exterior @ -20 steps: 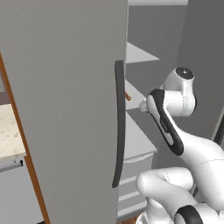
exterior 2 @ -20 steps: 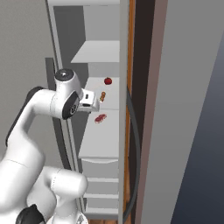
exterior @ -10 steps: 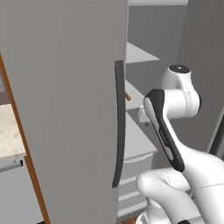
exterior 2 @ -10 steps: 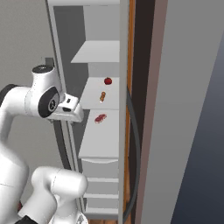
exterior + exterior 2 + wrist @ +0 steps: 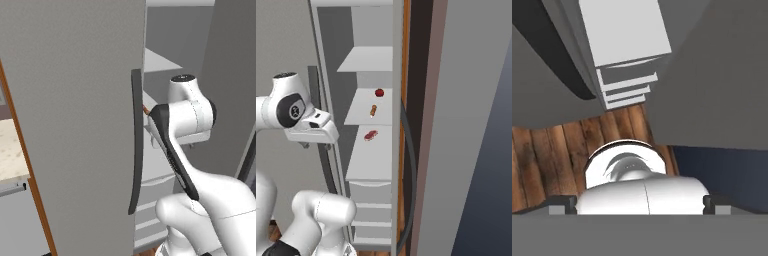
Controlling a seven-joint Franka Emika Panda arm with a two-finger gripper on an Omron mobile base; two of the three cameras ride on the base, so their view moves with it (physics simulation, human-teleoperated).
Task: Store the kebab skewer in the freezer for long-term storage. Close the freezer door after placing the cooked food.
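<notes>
Since a second ago the arm has pulled back out of the freezer (image 5: 373,30) and swung its hand away from the shelf, so that the hand now hangs outside the compartment and looks down at the wooden floor (image 5: 557,145) and the stacked white drawers (image 5: 624,75). The pincer (image 5: 639,209) is empty, its two tips standing wide apart at the bottom corners of the hand view with nothing between them. The kebab skewer (image 5: 373,110) lies on the middle white shelf (image 5: 363,117) inside the freezer, its long axis running front to back, with a small red round item (image 5: 379,92) farther in and a reddish flat piece of food (image 5: 371,135) on the next surface down. So the placing looks done, and what is left is the closing. The freezer door (image 5: 75,125) stands swung open, the dark panel at the right in the left base view. From the pincer the door lies to the arm's right, the skewer to its right and deeper in; the coming move likely means getting behind that door's edge to push it shut.
</notes>
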